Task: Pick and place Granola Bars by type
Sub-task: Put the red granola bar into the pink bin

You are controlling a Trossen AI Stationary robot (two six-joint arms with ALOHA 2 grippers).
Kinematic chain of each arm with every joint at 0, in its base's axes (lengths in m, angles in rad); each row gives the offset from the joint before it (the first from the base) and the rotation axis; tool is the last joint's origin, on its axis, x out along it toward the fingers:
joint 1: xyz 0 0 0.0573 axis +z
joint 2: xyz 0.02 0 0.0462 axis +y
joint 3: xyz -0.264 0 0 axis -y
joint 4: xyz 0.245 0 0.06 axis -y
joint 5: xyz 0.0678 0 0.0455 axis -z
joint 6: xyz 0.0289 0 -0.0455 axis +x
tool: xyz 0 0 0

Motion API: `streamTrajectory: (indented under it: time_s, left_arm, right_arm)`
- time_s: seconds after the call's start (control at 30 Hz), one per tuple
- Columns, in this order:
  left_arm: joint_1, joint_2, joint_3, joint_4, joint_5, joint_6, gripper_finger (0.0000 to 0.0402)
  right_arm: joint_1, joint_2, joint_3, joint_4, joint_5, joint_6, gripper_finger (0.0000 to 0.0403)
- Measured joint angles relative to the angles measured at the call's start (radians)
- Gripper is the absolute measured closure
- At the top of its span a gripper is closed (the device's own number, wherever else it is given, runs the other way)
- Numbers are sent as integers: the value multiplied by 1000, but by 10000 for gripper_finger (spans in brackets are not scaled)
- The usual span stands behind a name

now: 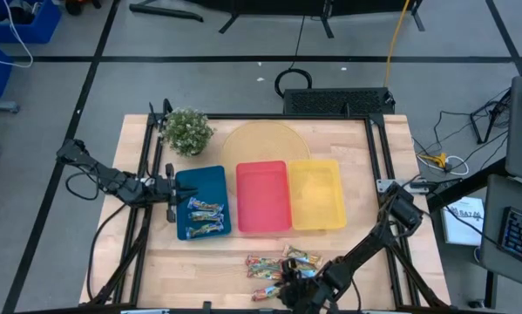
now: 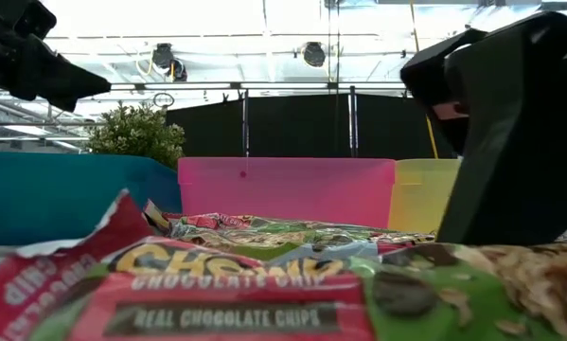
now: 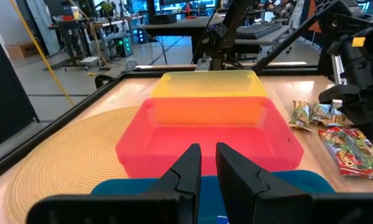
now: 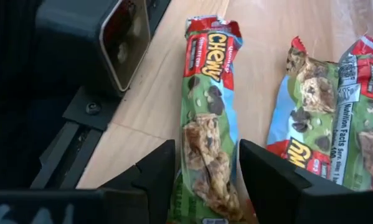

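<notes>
Early on: three bars [image 1: 204,216] lie in the blue tray [image 1: 210,181]; red tray [image 1: 262,196] and yellow tray [image 1: 316,194] look empty. Right gripper [image 4: 206,171] sits w/ fingers apart around a red-green bar [image 4: 208,118], not yet closed, other loose bars [image 1: 274,264] just beside it on the table [image 1: 374,148]. Left gripper [image 3: 208,163] waits over the blue tray, fingers narrow, holding nothing.

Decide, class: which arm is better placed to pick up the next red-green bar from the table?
The right. Its gripper is open and straddles a red-green bar in the loose pile on the table. The left gripper hangs over the blue tray's edge, away from the pile.
</notes>
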Motion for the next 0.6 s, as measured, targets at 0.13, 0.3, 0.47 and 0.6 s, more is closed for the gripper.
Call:
streamTrajectory:
  time_s: [0.13, 0.3, 0.47, 0.6]
  left_arm:
    - [0, 0, 0, -2, 22, -2, 344]
    - [0, 0, 0, -2, 23, 7, 344]
    - [0, 0, 0, -2, 23, 7, 344]
    - [0, 0, 0, -1, 23, 8, 344]
  right_arm:
    - [-10, 0, 0, -5, -26, -9, 233]
    - [-32, 0, 0, -7, -95, 104, 254]
    - [-49, 0, 0, -4, -130, 124, 314]
    - [-56, -1, 0, -4, -131, 121, 354]
